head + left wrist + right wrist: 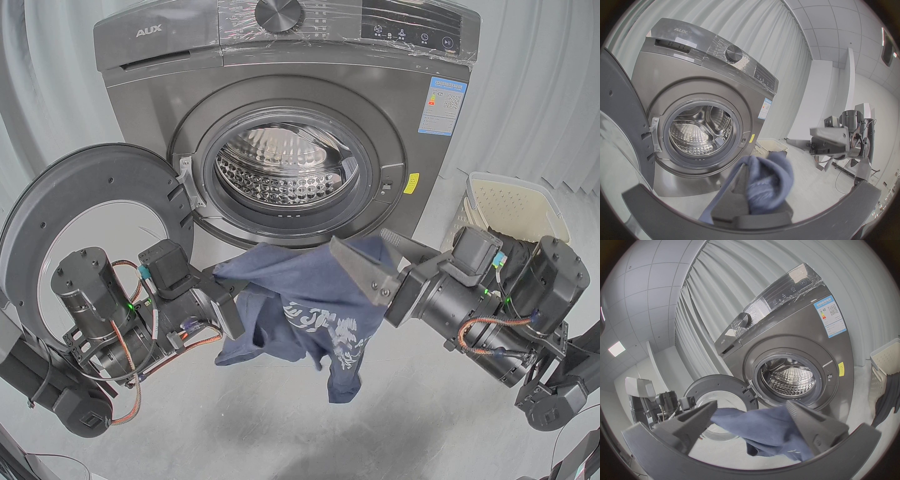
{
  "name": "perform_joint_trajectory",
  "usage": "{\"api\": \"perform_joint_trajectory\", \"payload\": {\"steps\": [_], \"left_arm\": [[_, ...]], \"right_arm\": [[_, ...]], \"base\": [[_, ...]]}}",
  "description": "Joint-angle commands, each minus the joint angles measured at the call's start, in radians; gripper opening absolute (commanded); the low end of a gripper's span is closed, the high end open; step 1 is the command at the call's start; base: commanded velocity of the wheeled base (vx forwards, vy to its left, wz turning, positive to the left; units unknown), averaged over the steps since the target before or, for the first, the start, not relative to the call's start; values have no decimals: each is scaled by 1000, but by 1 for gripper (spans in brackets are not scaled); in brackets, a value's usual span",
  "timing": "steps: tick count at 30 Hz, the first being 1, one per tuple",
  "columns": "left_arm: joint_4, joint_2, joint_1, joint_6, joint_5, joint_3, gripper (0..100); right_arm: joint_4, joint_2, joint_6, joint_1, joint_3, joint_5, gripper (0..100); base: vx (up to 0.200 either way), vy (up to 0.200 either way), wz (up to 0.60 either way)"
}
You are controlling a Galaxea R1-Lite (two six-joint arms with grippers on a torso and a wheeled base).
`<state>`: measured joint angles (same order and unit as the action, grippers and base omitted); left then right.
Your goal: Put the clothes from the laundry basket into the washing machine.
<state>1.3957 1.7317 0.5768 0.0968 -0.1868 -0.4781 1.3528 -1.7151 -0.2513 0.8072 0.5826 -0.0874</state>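
A navy blue T-shirt [300,300] with a white print hangs in the air just below the washing machine's open drum [284,165]. My left gripper [226,292] is shut on one bunched edge of the T-shirt [768,181]. My right gripper [359,245] is at the shirt's other side with its fingers spread wide, and the blue T-shirt [768,427] lies across the gap between them. The cream laundry basket [519,206] stands on the floor to the right of the machine, with a dark garment [887,396] hanging over its rim.
The grey washing machine [287,81] stands straight ahead. Its round door [94,187] is swung fully open to the left, close behind my left arm. Bare grey floor lies below the shirt. Pale curtains hang behind the machine.
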Motion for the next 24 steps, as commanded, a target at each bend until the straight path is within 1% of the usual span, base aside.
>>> {"api": "perform_joint_trajectory", "payload": {"steps": [1,5,11,13,18,19,20,21,22,24], "left_arm": [[0,2,0,1,0,-17,0],[0,6,2,1,0,-17,0],[-3,11,2,1,0,-17,0],[-4,11,3,4,0,-17,0],[-12,14,8,24,4,-40,0],[-14,17,6,29,13,-54,0],[-20,22,6,32,33,-74,0],[-20,22,6,34,35,-77,0],[-32,32,6,35,59,-106,0],[-47,43,6,35,73,-140,0]], "right_arm": [[-4,-1,27,0,-69,8,100],[-30,-4,32,10,-112,9,100],[-38,-29,35,17,-107,9,100],[-38,-38,35,21,-112,9,100],[-40,-54,32,56,-122,12,100],[-38,-64,32,67,-127,14,100],[-37,-77,30,79,-130,18,100],[-37,-78,29,81,-130,20,100],[-29,-95,24,99,-130,20,100],[-21,-118,23,121,-128,21,100]], "base": [[0,0,0],[0,0,0],[0,0,0],[0,0,0],[0,0,0],[0,0,0],[0,0,0],[0,0,0],[0,0,0],[0,0,0]]}}
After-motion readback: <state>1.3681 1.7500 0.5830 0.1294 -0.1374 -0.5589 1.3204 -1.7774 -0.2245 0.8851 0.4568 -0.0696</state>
